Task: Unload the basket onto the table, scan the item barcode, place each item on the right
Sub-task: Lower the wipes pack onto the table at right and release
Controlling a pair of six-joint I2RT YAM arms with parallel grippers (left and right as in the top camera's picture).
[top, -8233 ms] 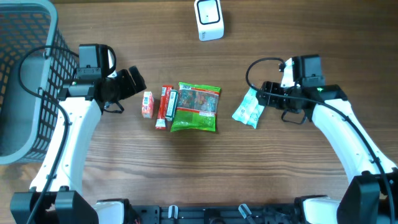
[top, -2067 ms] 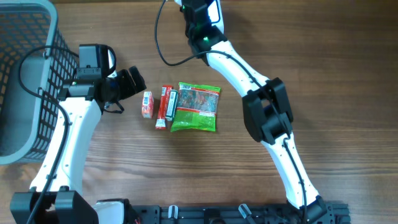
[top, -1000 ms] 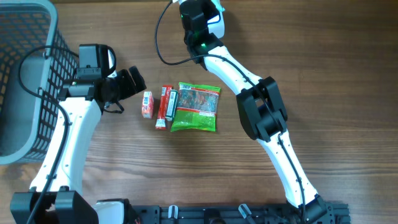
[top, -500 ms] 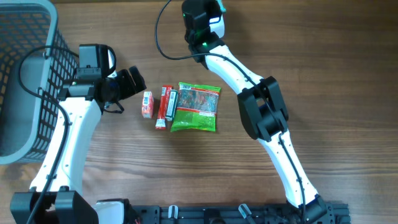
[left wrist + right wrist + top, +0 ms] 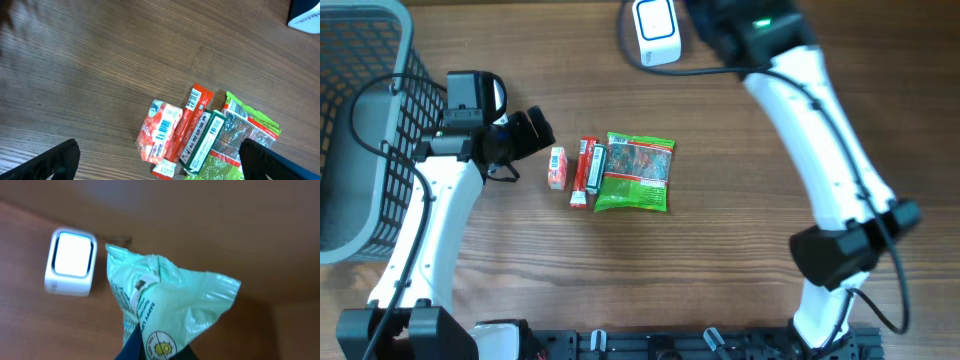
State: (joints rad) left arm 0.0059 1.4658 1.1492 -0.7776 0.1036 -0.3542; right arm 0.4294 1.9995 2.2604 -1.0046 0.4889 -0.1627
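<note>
Swung aside since a moment ago, the right arm (image 5: 820,130) no longer covers the scanner (image 5: 656,30). Its right gripper (image 5: 156,352) pinches the pale green packet (image 5: 165,305) beside that scanner at the surface's (image 5: 740,250) far edge. Left gripper (image 5: 533,131) stands spread near the small red carton (image 5: 556,167).

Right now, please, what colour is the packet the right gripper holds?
Pale mint green packet; right wrist view.

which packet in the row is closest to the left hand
The small orange-red packet, at the row's left end beside the red stick pack; the green bag lies farthest from the left hand.
</note>
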